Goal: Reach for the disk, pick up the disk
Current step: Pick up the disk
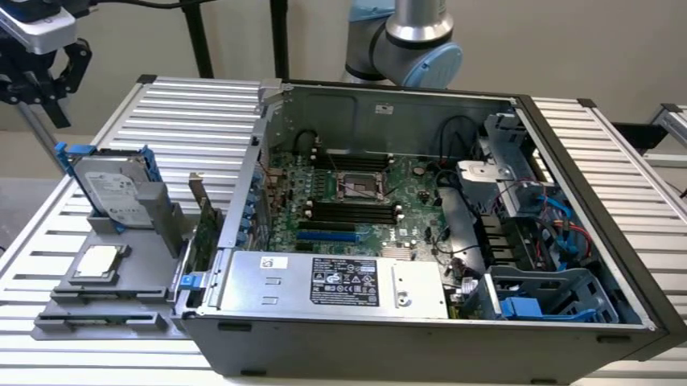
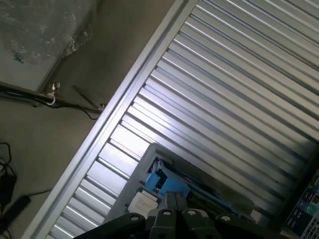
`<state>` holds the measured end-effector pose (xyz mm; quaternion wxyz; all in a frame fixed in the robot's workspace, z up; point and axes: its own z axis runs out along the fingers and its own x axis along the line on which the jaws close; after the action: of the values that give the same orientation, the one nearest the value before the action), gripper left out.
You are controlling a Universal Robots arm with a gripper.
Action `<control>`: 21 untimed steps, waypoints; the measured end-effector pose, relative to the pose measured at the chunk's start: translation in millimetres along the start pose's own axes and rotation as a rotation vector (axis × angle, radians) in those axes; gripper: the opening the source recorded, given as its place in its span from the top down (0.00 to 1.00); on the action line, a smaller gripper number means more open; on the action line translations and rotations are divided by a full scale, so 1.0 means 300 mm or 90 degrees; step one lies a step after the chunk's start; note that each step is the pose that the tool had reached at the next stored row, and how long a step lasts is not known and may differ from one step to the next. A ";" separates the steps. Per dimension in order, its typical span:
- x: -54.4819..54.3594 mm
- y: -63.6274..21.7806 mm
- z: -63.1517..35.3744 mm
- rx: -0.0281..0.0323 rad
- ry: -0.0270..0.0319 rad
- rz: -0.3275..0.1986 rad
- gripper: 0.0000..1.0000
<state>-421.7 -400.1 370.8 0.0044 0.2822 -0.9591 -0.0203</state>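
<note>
Aluminium slats make up the worktop (image 1: pixel 183 112). At the exterior view's left its far corner is bare, with open ribbed surface between that corner and the grey holder (image 1: pixel 96 322) by the left edge. My gripper (image 1: pixel 41 84) hangs high, just outside that far left corner. The wrist view looks down past the worktop's edge to the floor (image 2: pixel 60 134), where dark cables (image 2: pixel 22 93) trail. My jaws are pressed together with nothing between them, and the fingers (image 2: pixel 169 201) meet in the wrist view.

Right of the holder, the open computer case (image 1: pixel 408 342) takes up the middle and right of the worktop. Its side wall stands close beside the holder, so there is free room on the left and overhead and little on the right. A strip of bare slats runs along the right edge.

A small square chip (image 1: pixel 99 261) lies flat on the holder. The silver box (image 1: pixel 269 281) along the case's near wall has a black label with white print and a small white sticker, both too fine for me to read.

Standing tilted in the holder, the disk (image 1: pixel 113 189) is framed in blue, and the print on its white label is also unreadable. It sits near the worktop's left edge, about midway along, well apart from my jaws, lower and toward the near edge.
</note>
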 end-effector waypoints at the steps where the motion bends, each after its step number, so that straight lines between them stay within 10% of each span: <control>1: -0.001 -0.001 0.000 -0.0005 0.0000 -0.007 0.89; 21: -0.013 -0.009 0.002 -0.0065 0.0049 -0.193 0.89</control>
<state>-416.9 -400.1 369.9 0.0065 0.4236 -0.9055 -0.0246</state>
